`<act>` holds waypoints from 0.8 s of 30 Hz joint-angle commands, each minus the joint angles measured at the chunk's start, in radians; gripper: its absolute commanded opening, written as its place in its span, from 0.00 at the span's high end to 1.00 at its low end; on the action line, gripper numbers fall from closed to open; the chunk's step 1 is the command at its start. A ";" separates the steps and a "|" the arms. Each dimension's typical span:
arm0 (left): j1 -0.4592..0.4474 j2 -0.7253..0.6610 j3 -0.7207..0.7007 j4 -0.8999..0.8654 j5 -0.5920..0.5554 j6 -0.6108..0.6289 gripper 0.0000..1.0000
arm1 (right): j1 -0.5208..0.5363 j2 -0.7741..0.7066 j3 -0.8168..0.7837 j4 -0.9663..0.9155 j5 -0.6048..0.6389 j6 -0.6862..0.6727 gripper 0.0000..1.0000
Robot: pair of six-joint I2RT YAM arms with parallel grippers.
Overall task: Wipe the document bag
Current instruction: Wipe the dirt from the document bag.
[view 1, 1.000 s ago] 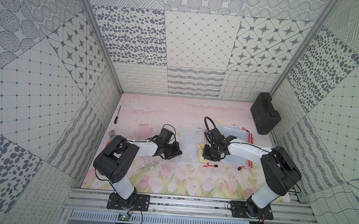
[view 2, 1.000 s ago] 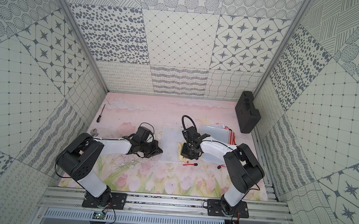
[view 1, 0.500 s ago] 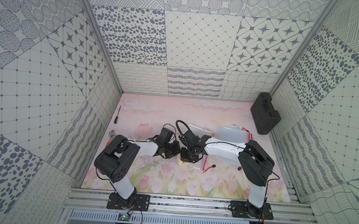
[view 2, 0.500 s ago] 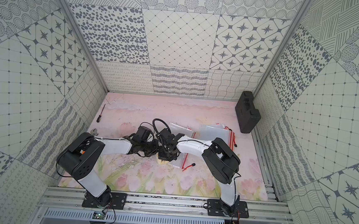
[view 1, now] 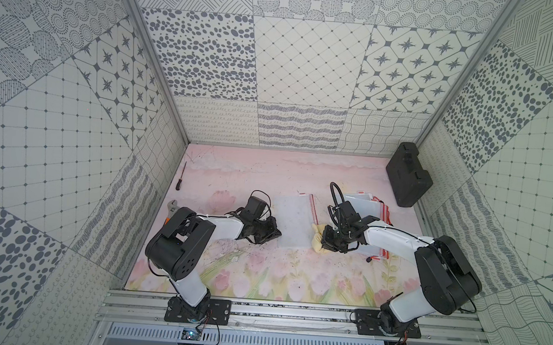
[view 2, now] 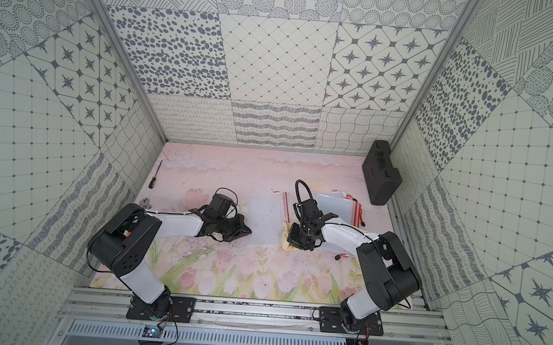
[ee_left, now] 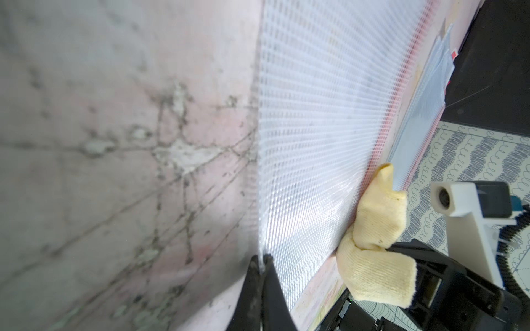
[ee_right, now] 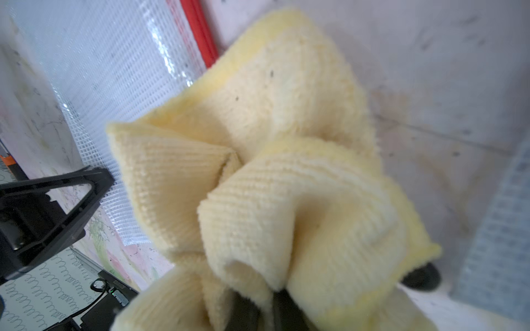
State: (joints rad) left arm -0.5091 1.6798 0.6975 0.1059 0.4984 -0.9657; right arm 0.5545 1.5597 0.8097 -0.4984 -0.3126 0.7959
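Observation:
The document bag is a clear mesh pouch with a red zip edge, lying flat on the pink mat in both top views. My left gripper is shut on the bag's near left edge, pinning it low to the mat. My right gripper is shut on a bunched yellow cloth. The cloth rests at the bag's right edge beside the red zip, partly on the mat. In the left wrist view the mesh bag and the cloth both show.
A stack of more zip bags lies right of the right gripper. A black case leans in the far right corner. A screwdriver and a wrench lie by the left wall. A red zip pull with a black end, on a bag in the stack, lies near the right arm.
The right gripper swept the cloth leftward across the bag toward the left gripper, then came back to the bag's right edge. The left gripper has kept its hold.

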 commanded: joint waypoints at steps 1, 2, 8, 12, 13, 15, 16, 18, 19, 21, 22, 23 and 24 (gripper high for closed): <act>0.015 0.027 0.005 -0.041 -0.070 0.018 1.00 | 0.109 0.093 0.077 -0.163 0.116 0.023 1.00; 0.016 0.030 0.004 -0.034 -0.065 0.014 1.00 | 0.158 0.138 0.143 -0.159 0.111 0.036 1.00; 0.011 0.026 0.007 -0.056 -0.062 0.026 1.00 | 0.336 0.375 0.425 -0.068 -0.014 0.088 1.00; 0.011 0.011 0.004 -0.088 -0.081 0.044 1.00 | 0.329 0.368 0.375 -0.036 -0.020 0.106 1.00; 0.011 0.013 0.005 -0.091 -0.083 0.049 1.00 | 0.312 0.350 0.338 -0.044 -0.009 0.096 1.00; 0.011 0.017 0.010 -0.097 -0.081 0.059 1.00 | 0.253 0.293 0.232 -0.061 0.012 0.082 1.00; 0.012 0.020 0.011 -0.097 -0.081 0.062 1.00 | 0.208 0.253 0.164 -0.062 0.017 0.072 1.00; 0.014 0.024 0.015 -0.103 -0.079 0.072 1.00 | 0.107 0.163 0.034 -0.065 0.022 0.047 1.00; 0.017 0.027 0.019 -0.108 -0.079 0.079 1.00 | 0.055 0.114 -0.021 -0.077 0.028 0.029 1.00; 0.023 0.025 0.031 -0.133 -0.078 0.093 1.00 | -0.016 0.032 -0.075 -0.116 0.029 -0.022 1.00; 0.025 0.018 0.043 -0.158 -0.082 0.110 1.00 | -0.030 -0.007 -0.075 -0.137 0.023 -0.056 1.00; 0.025 0.006 0.062 -0.196 -0.091 0.130 1.00 | -0.031 -0.042 -0.062 -0.156 0.017 -0.087 1.00; 0.026 -0.005 0.081 -0.235 -0.101 0.152 1.00 | -0.029 -0.070 -0.046 -0.165 0.002 -0.102 1.00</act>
State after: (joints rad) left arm -0.4904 1.6932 0.7330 0.0746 0.4812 -0.9131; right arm 0.5140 1.5265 0.7769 -0.5400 -0.3527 0.7860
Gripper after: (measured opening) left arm 0.047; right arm 0.095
